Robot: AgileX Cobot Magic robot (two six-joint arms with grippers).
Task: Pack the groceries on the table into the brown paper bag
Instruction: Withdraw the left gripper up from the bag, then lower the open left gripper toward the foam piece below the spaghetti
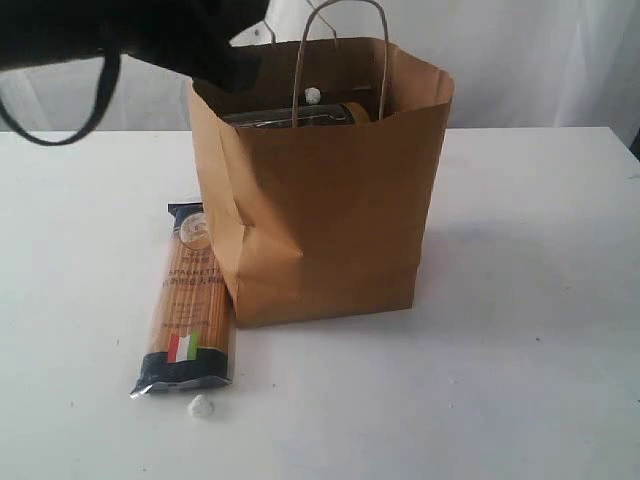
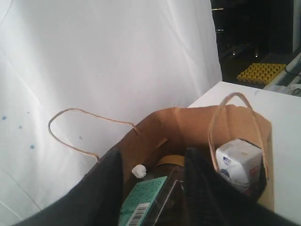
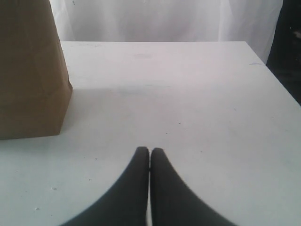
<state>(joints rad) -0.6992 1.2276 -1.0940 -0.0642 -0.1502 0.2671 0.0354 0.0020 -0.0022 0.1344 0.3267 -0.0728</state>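
Left gripper (image 2: 153, 157): two dark fingers parted, poised over the mouth of the brown paper bag (image 1: 320, 210). Nothing seen pinched between them.

In the gap, down inside the bag, the left wrist view shows:
- a green barcode label (image 2: 141, 202); the item it belongs to is unclear
- the yellow-lidded clear jar (image 2: 170, 161), its lid edge and part of its body visible
- a white lump (image 2: 138, 171) resting on the contents
- the small white-blue carton (image 2: 237, 162), upright at one end of the bag behind a loop handle (image 2: 233, 101)

In the exterior view the left arm (image 1: 150, 35) is a dark blurred mass in the upper left of the frame. It overlaps the bag's upper left rim, and the fingertips cannot be made out there.

Right gripper (image 3: 149, 151): fingers pressed together, nothing between them, over bare table (image 1: 520, 350). The bag's side wall stands well apart from it.

Room: the bag stands upright at centre frame. The tabletop to its right and across the foreground is open out to the frame edges.

The spaghetti packet with Italian flag (image 1: 187, 300) lies flat at lower left. Its long side is just beside the bag's bottom left corner; whether they touch, cannot tell. A second lump (image 1: 201, 405) lies just below the packet's near end.

The lower part of the bag's contents is hidden by its walls.
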